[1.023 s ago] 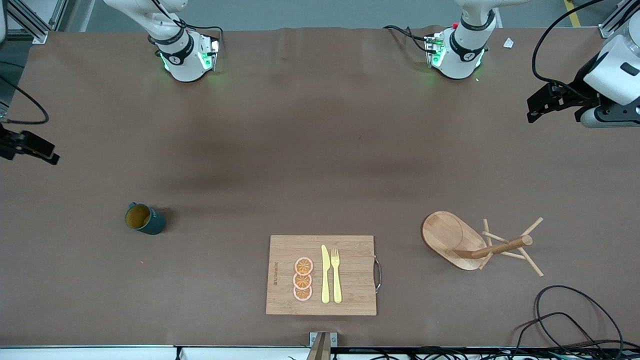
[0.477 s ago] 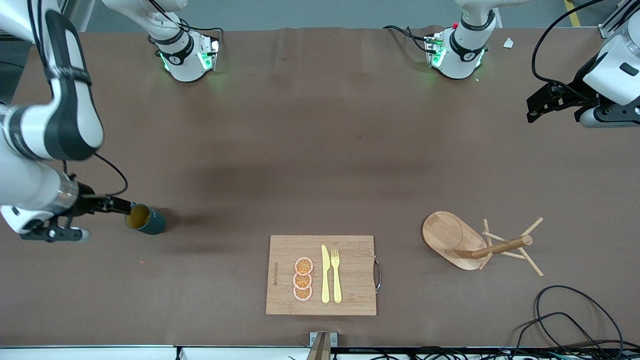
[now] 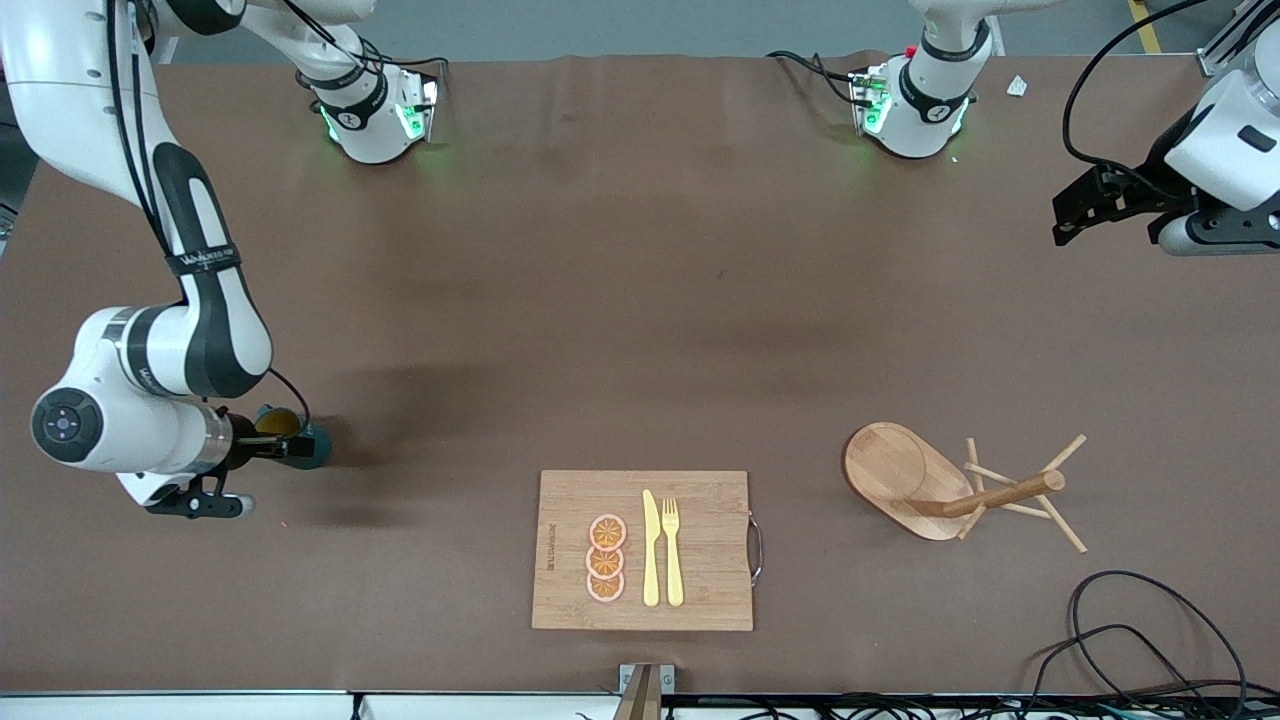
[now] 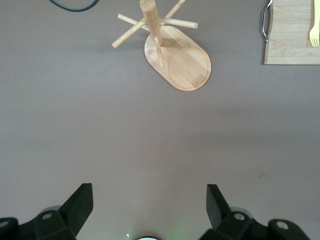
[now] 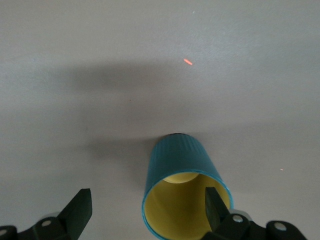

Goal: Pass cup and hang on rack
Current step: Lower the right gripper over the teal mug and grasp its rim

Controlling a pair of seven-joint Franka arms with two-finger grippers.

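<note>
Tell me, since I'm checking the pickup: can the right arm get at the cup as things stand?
Probably yes. The right gripper is open and right at the cup, one finger above its mouth, and the table around it is bare.

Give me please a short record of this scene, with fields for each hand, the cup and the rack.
right hand: open, at the cup's mouth, not gripping
left hand: open, waiting above the table at the left arm's end
cup: teal, standing upright on the table
rack: upright, no cup on its pegs
cutting board: holds orange slices, knife, fork
</note>
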